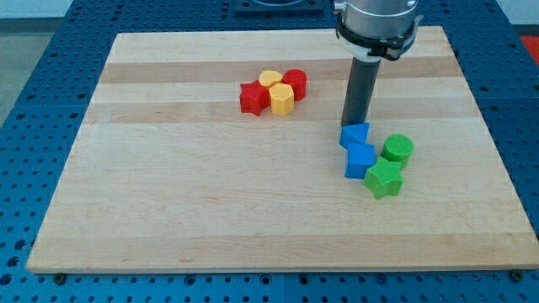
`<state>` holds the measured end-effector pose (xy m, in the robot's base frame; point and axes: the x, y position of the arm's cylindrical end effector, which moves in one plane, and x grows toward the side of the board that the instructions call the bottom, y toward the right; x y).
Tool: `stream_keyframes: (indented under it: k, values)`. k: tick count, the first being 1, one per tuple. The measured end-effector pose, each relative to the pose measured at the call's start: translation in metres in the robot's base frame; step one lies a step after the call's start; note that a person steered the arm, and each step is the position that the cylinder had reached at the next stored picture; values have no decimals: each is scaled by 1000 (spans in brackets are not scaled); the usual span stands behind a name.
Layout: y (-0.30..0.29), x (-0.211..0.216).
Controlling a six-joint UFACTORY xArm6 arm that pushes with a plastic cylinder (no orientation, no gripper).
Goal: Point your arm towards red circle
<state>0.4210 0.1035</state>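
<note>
Red circle (295, 83), the block the task names, sits in the upper middle of the frame as the rightmost piece of a tight cluster, and pointing at it looks barely begun, since my tip is well apart from it. Going left to right across the pale, striped wooden board (168, 210): the red star (251, 98) comes first, its points touching the yellow hexagon-like block (282, 99), with a second yellow block (269, 79), perhaps a heart, just behind it, and then the red circle touching both yellows. All look like matte moulded plastic with crisp edges. Further right, my tip (354, 124) stands at the upper edge of a blue block (354, 135), apparently touching it; a blue cube (360, 160) lies just below that. Rightmost are the green star (384, 178) and the green cylinder (397, 149), close together. As I judge it, the next move calls for sliding up and to the frame's left, away from the blue pair, and stopping just short of the circle's right side so the cluster is not knocked. There are no jaws on this rod, so none can be reported open or closed. Around the board lies a blue perforated table (42, 101).
</note>
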Motion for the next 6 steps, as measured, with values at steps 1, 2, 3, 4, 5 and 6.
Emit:
stream_keyframes:
  k: [1,2,3,4,5,6]
  values:
    - [0,0]
    - [-2,-1]
    - [-4,-1]
    - [-9,-26]
    - [-21,-60]
    - [-52,-64]
